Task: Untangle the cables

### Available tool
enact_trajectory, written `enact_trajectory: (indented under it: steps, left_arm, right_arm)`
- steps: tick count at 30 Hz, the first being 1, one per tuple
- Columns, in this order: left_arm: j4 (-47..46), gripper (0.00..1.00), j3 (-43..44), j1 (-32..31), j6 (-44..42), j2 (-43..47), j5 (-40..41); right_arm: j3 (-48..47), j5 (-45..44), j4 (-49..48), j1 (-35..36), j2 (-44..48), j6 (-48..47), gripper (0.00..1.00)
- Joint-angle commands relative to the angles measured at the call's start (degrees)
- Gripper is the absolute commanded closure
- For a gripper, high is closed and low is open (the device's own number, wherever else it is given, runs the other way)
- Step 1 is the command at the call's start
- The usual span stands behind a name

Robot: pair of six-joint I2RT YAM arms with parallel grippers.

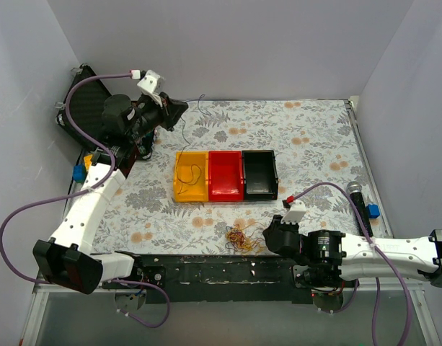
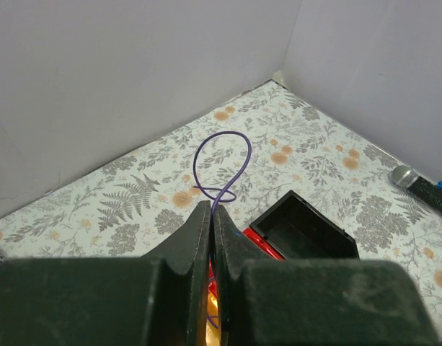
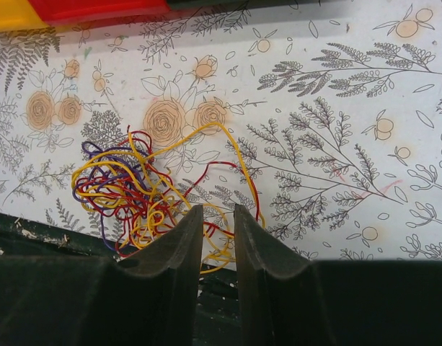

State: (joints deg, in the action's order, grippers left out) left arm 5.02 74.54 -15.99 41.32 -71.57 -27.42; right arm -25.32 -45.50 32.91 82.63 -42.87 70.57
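The left gripper (image 2: 210, 209) is clenched on a thin purple wire (image 2: 222, 133), holding it raised near the far left corner of the floral-patterned table (image 1: 314, 137). The tangle of thin yellow, red and purple cables (image 3: 127, 187) lies at the table's near edge. There the right gripper (image 3: 218, 209) has its jaws slightly apart over the strands.
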Motion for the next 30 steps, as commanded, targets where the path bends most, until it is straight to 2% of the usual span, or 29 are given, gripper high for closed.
enact_trajectory:
  steps: [1, 10, 13, 21, 30]
  left_arm:
    - [-4.7, 1.0, -0.4, -0.2, -1.9, 0.8, 3.9]
    - [-7.4, 1.0, 2.6, -0.2, -1.5, -4.5, 5.7]
    - [-7.6, 1.0, -1.4, -0.2, -1.8, -2.4, 4.5]
    - [-3.4, 1.0, -18.9, -0.4, -5.9, 7.2, 2.6]
    - [0.8, 1.0, -26.2, -0.5, -10.8, 11.1, 6.1]
  right_arm:
    - [-0.4, -1.4, -0.6, 0.4, -0.6, 0.9, 0.69]
    - [0.1, -0.8, -2.4, 0.4, -1.7, 0.7, 0.72]
    - [0.2, -0.6, -2.4, 0.4, -1.9, 1.1, 0.73]
    - [0.6, -0.8, -2.2, 0.4, -1.2, 0.8, 0.73]
    - [1.2, -0.5, -3.3, 0.4, -1.7, 0.8, 0.74]
